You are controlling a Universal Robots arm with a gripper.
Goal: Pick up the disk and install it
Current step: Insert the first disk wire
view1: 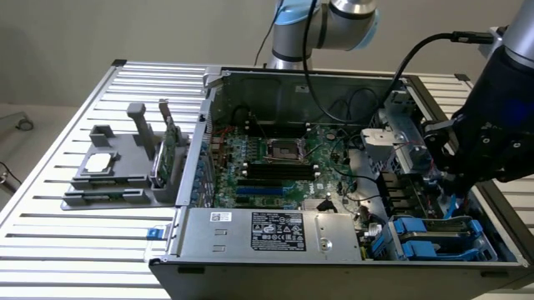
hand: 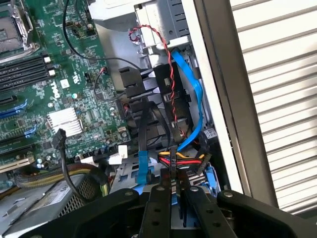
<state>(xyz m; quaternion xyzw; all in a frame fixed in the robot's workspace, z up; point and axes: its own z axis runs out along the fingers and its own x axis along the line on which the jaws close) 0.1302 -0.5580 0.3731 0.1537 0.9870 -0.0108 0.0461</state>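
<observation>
The disk (view1: 438, 232), grey metal in a blue plastic carrier, lies in the drive bay at the near corner of the open computer case, on the exterior view's right. My gripper (view1: 451, 187), wrapped in black, reaches down into that corner right above it. In the wrist view my gripper (hand: 174, 198) has its two black fingers (hand: 157, 210) almost together with only a thin slit between them. Blue carrier edges (hand: 137, 191) show just past the tips. Whether the tips pinch any part of the carrier is hidden.
Black, red and blue cables (hand: 193, 99) crowd the bay close to the case wall (hand: 218, 99). The motherboard (view1: 276, 156) and power supply (view1: 267, 231) take up the rest of the case. A grey fixture (view1: 109, 187) on the slatted table holds a silver chip (view1: 99, 164) and a green card (view1: 171, 150).
</observation>
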